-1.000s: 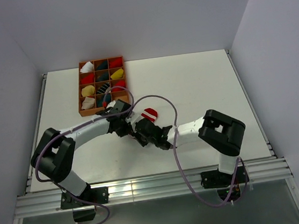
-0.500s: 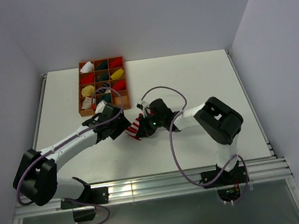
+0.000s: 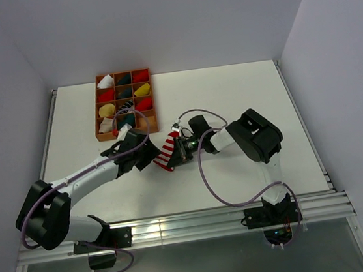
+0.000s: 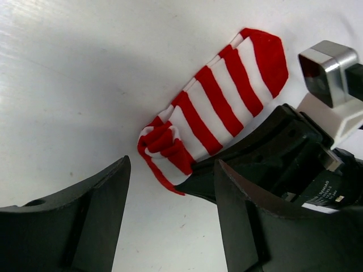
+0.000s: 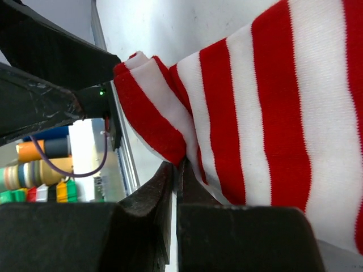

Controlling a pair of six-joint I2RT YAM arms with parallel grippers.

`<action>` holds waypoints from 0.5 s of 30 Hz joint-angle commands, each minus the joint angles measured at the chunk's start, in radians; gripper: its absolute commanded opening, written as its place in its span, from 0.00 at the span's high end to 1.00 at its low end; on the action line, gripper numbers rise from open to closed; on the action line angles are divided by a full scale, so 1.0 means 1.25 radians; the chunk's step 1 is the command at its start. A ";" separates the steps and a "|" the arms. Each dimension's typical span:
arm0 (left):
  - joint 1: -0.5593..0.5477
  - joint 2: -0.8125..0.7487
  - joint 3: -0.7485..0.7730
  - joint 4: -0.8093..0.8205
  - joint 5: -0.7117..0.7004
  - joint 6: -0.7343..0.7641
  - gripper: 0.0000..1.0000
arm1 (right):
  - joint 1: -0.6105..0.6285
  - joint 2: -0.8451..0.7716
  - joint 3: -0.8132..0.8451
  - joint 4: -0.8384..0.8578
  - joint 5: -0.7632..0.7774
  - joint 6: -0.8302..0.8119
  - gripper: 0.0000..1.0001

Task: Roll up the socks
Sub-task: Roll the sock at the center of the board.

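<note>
With the right tool pinched shut on the curled end of the striped sock on the tabletop, the wide-open left tool should pin its red tip flat so the roll winds tight.

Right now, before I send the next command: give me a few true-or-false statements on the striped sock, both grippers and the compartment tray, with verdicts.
1. The right gripper is shut on the striped sock. True.
2. The left gripper is clamped on that sock too. False: its fingers stand apart, with the sock's folded end just beyond them, not gripped.
3. The striped sock lies in the tray. False: it is outside the tray, between the two grippers.
4. The tray holds rolled bundles, among them red, yellow and white ones. True.
5. The striped sock is rolled up into a bundle. False: it is stretched out long, only one end folded over.
</note>
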 commanded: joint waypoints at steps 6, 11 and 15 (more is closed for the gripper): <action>-0.004 0.034 -0.026 0.069 0.035 -0.006 0.37 | -0.001 0.056 0.015 -0.165 0.040 -0.014 1.00; -0.008 0.022 -0.060 0.070 0.015 -0.031 0.35 | -0.005 0.067 0.031 -0.175 0.044 -0.005 1.00; -0.008 -0.001 -0.094 0.096 0.003 -0.038 0.35 | -0.006 0.075 0.040 -0.184 0.044 -0.001 1.00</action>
